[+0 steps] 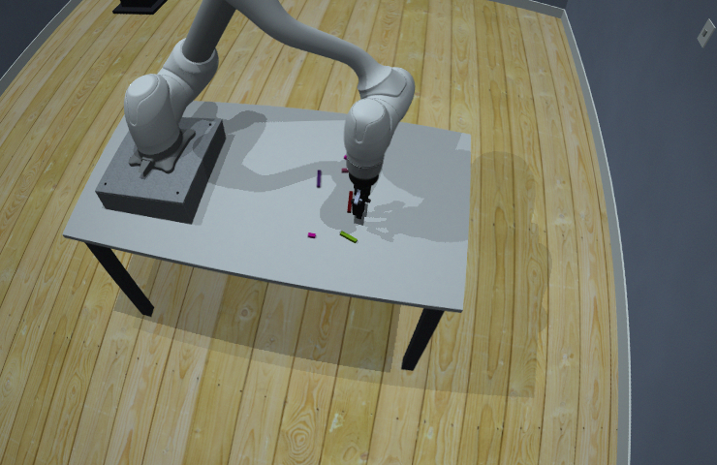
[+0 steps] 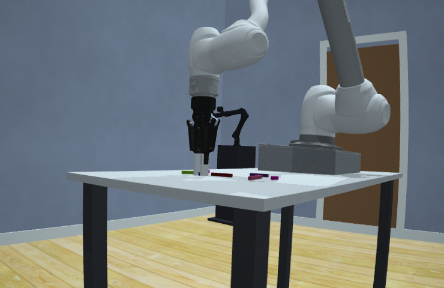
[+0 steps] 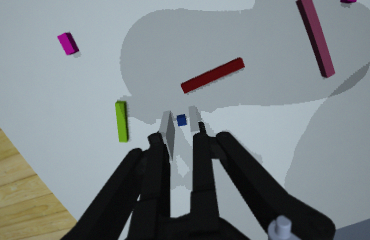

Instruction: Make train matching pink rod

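Note:
A small blue rod (image 3: 181, 120) lies flat on the table between the fingertips of my gripper (image 3: 181, 118), with a small gap on each side. The gripper points straight down with its tips at the table top (image 2: 201, 172) and is narrowly open, not touching the rod. A red rod (image 3: 212, 75) lies just beyond the blue one. A lime rod (image 3: 122, 121) lies to the left, a magenta rod (image 3: 68, 43) farther left, and the long pink rod (image 3: 316, 36) at the upper right. A purple rod (image 1: 319, 177) lies nearer the arm's base.
The arm's grey base block (image 1: 162, 170) stands on the far left of the table. A second small magenta piece (image 3: 348, 1) shows at the wrist view's top edge. The table edge and wooden floor (image 3: 23, 200) are close on the lime rod's side.

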Controlling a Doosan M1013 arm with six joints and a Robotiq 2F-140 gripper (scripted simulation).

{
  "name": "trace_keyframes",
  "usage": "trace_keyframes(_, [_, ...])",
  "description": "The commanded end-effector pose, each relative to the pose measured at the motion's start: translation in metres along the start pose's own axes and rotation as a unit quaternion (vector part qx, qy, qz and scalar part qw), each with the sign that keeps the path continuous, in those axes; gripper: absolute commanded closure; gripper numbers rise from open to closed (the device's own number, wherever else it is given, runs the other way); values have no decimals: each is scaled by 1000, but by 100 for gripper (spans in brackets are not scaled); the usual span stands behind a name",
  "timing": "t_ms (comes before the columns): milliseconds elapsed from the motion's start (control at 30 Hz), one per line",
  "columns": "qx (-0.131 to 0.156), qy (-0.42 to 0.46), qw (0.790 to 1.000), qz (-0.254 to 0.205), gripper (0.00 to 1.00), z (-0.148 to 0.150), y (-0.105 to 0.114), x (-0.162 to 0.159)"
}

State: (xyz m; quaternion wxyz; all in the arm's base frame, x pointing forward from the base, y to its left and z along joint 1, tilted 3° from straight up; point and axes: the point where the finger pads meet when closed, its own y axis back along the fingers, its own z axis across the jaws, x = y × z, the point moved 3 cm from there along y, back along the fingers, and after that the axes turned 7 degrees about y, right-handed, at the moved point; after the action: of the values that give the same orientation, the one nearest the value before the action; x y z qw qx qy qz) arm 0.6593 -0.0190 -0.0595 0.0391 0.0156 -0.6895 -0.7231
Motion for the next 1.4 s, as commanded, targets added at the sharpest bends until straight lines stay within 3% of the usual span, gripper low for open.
trace_keyframes(0, [0,0,1000,0,85,0,0,0])
trace_keyframes(1033, [0,0,1000,0,85,0,0,0])
trace_keyframes(1067, [0,0,1000,0,97,0,0,0])
trace_keyframes(1367, [0,0,1000,0,97,0,0,0])
